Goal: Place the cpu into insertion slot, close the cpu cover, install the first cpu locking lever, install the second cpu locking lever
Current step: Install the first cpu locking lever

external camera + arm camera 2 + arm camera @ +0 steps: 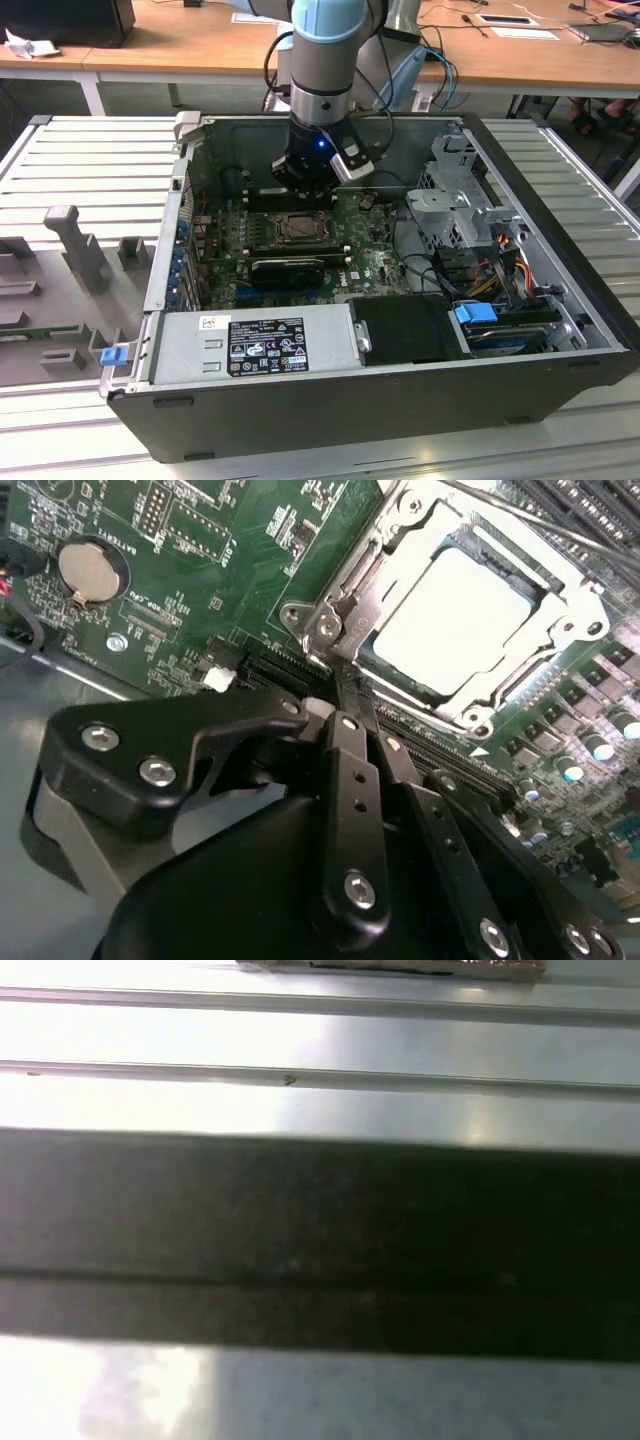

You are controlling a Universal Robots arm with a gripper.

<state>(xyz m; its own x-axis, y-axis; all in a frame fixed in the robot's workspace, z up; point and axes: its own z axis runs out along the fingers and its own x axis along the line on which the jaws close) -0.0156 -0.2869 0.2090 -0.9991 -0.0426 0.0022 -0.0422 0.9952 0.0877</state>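
Inside the open black computer case [560, 390], the black gripper [345, 695] w/ fingers closed on nothing sits at the corner of the silvery-rimmed square insertion slot [330, 630]; pale silvery-beige square cpu [450, 615] lies seated in it, thin silvery cpu cover frame [560, 580] down around it. Round coin battery [88, 568] on green circuit board [190, 610] nearby.

A ribbed silver metal table [90, 160] is carrying the work — an open black computer case [380, 400] is sitting directly on it, and grey moulded fixtures [75, 250] are standing on it toward the exterior view's left — a wooden desk [180, 45] is standing behind.
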